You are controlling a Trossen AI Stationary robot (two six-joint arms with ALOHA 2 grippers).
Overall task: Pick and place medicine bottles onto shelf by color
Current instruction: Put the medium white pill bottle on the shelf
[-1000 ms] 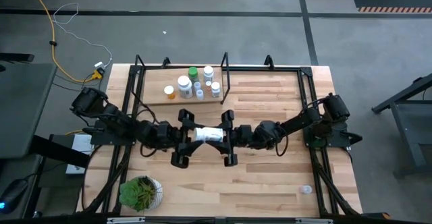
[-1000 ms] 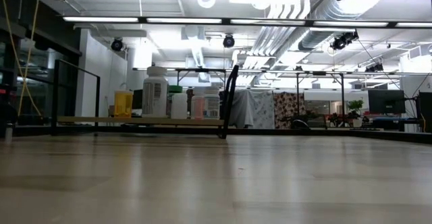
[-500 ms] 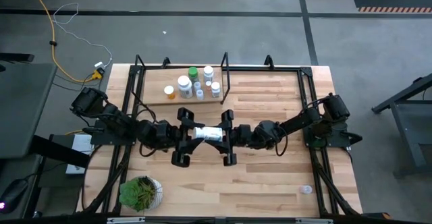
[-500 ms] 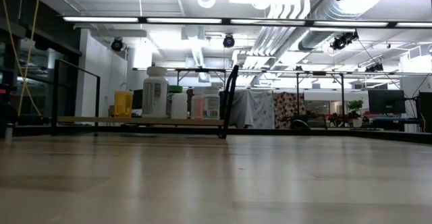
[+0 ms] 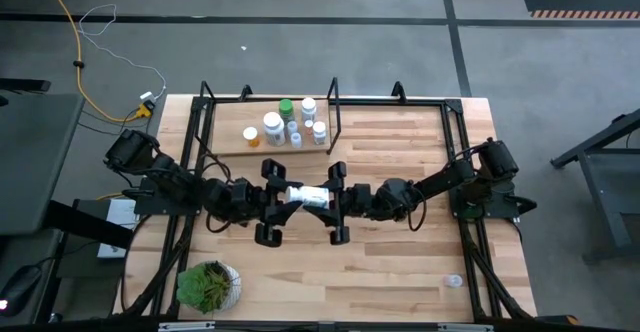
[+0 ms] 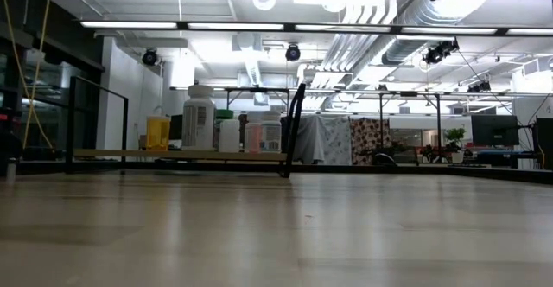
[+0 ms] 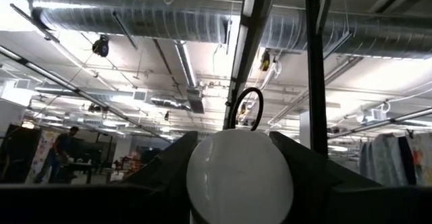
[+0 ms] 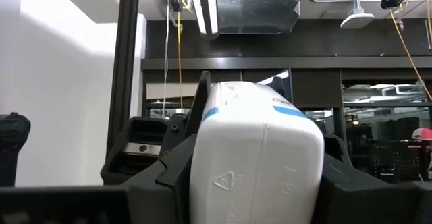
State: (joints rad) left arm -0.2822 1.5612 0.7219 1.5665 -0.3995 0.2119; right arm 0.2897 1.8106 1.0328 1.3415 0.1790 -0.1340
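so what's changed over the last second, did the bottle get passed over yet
Only a little. The left hand has narrowed its fingers around the cap end of the white cylindrical medicine bottle held sideways above mid-table. The right hand keeps its grip on the base end, so both hands are on it and neither has let go. The arms, the light-wood shelf with its bottles, and the leafy potted plant stayed put.

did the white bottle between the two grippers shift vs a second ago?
Yes, slightly. In the high view the white bottle sits a touch nearer the shelf than a second ago, held level between the left gripper and right gripper.
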